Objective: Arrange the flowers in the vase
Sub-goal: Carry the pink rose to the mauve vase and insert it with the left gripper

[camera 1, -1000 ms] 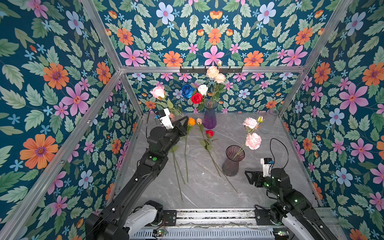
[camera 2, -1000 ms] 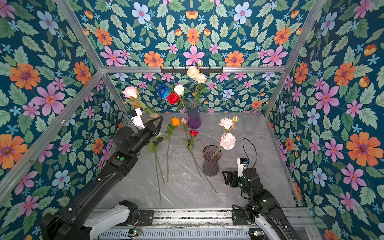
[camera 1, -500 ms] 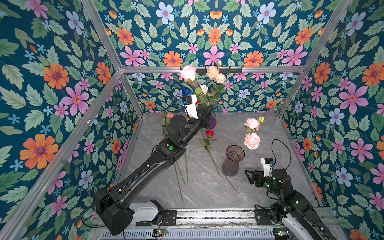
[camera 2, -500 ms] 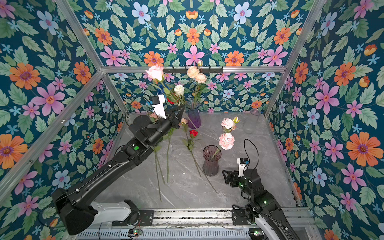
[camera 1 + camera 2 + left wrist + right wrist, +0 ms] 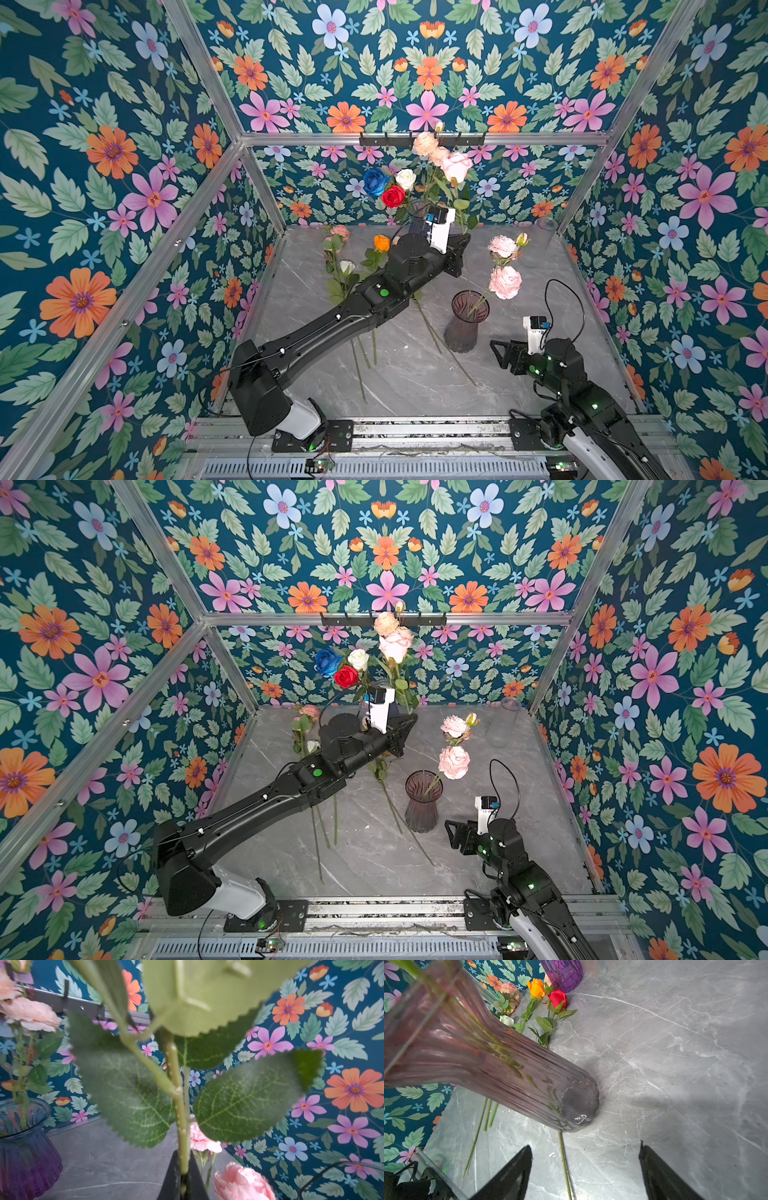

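The left gripper (image 5: 183,1176) is clamped on the stem of a pink rose (image 5: 456,166), held upright near the purple vase (image 5: 25,1147), where a bouquet (image 5: 392,196) of blue, red, white and cream heads crowds close. The rose's leaves fill the left wrist view. In both top views the arm hides most of that vase. The right gripper (image 5: 585,1146) hangs empty, jaws apart, near the pink vase (image 5: 465,328) holding two peonies (image 5: 505,282). Loose flowers (image 5: 536,988) lie on the grey marble table (image 5: 395,382). A clear cylinder (image 5: 542,241) stands at the back right. Floral wallpaper (image 5: 104,166) covers the walls.
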`<state>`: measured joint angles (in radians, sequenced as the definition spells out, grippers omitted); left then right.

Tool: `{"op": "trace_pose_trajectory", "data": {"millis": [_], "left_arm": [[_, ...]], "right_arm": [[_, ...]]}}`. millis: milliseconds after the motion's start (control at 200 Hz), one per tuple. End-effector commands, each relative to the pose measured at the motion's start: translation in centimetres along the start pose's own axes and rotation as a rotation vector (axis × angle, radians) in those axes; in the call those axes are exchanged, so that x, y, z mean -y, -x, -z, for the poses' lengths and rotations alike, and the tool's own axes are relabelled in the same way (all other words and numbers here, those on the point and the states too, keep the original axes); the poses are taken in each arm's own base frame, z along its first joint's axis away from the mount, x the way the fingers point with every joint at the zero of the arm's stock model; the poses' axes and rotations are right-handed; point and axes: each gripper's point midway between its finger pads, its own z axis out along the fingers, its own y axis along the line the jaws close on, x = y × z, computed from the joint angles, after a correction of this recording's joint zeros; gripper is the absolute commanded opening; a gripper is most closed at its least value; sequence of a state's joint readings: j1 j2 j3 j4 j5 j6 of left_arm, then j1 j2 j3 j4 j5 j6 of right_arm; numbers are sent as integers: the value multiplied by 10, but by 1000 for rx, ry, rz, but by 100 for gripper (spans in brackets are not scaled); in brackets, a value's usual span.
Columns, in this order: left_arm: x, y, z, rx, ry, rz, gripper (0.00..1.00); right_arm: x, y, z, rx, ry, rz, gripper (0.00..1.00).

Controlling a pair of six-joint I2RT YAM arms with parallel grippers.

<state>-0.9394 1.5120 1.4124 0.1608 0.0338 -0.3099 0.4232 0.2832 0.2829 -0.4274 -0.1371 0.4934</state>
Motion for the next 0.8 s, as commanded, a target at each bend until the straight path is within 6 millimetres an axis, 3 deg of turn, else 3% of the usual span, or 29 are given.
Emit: {"op": "trace_pose_trajectory", "data": {"millis": [0, 80, 140, 190, 275, 340, 470, 585, 685, 795], "left_arm": [[4, -31, -6, -124, -9, -33, 0], [2, -58, -11, -216, -10, -24, 0], [-2, -74, -11, -261, -1, -8, 8], [-4, -84, -10, -282, 1, 6, 19], [-4, -90, -6, -291, -6, 19, 47], [-3, -89, -1, -287, -11, 21, 58], [-5, -76, 15, -267, 7, 8, 62], [-20, -70, 40, -269, 82, -12, 62], [-47, -71, 67, -270, 178, 11, 63], [-95, -79, 99, -256, 264, 139, 62]], "right_arm": [[-2, 1, 0, 3, 10, 8, 82], [-2, 1, 0, 4, 10, 8, 82], [-2, 1, 0, 3, 10, 7, 82], [-2, 1, 0, 3, 10, 7, 82], [-1, 0, 0, 2, 7, 6, 82], [-1, 0, 0, 1, 7, 5, 82], [-1, 0, 0, 2, 7, 6, 82], [-1, 1, 0, 3, 7, 4, 82], [-1, 0, 0, 3, 6, 4, 82], [-1, 0, 0, 3, 4, 3, 82]]}}
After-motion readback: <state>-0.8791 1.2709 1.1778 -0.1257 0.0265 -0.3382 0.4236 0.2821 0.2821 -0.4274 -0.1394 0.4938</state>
